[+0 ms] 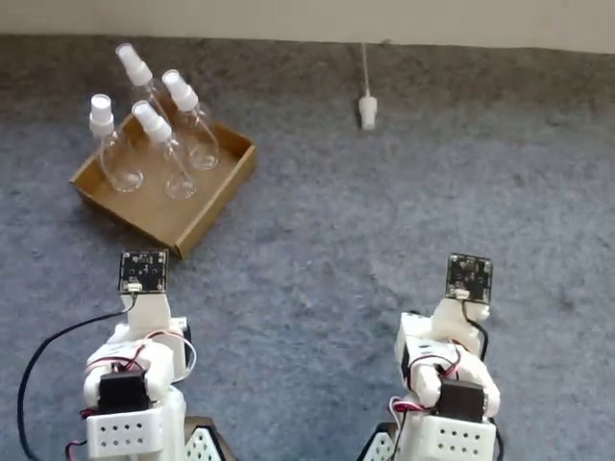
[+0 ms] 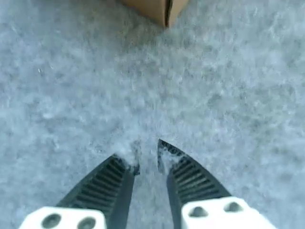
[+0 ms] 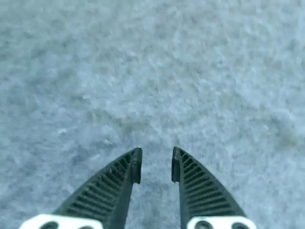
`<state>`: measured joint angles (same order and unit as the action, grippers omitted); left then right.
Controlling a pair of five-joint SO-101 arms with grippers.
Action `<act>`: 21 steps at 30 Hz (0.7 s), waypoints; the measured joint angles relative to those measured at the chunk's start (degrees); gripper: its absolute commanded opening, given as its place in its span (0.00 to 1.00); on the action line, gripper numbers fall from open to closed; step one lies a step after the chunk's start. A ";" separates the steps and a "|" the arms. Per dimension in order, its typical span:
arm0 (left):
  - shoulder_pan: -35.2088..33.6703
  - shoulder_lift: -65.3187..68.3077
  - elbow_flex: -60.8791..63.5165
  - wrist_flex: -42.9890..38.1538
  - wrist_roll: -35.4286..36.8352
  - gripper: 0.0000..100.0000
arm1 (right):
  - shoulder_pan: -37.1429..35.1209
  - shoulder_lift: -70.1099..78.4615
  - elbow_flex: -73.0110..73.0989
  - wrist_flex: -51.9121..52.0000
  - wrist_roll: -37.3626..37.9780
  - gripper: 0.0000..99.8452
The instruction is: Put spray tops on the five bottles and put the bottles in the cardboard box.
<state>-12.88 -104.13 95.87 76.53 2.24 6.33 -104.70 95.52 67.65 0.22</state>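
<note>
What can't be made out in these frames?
- High view: whether the spray tops on the four bottles are fully seated; too small.
- High view: the loose spray top, its tube too thin and faint.
- Left wrist view: cardboard box, cut by the picture's edge past one corner.
- High view: left arm and right arm, bases cut by the lower edge.

Four clear bottles [image 1: 175, 171], each capped with a white spray top [image 1: 179, 90], stand clustered in the far end of a shallow brown cardboard box [image 1: 207, 206] on grey carpet. A fifth spray top [image 1: 367, 109] lies loose well to the side, its thin tube pointing away.
</note>
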 measured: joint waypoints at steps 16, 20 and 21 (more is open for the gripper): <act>-0.79 0.00 0.00 0.62 0.00 0.01 | 2.20 0.00 0.00 3.96 0.00 0.10; -0.79 0.00 0.00 0.62 0.00 0.01 | 2.20 0.00 0.00 3.96 0.00 0.10; -0.79 0.00 0.00 0.62 0.00 0.01 | 2.20 0.00 0.00 3.96 0.00 0.10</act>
<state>-13.67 -104.13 95.87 77.14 2.24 8.53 -104.70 95.52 71.60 0.22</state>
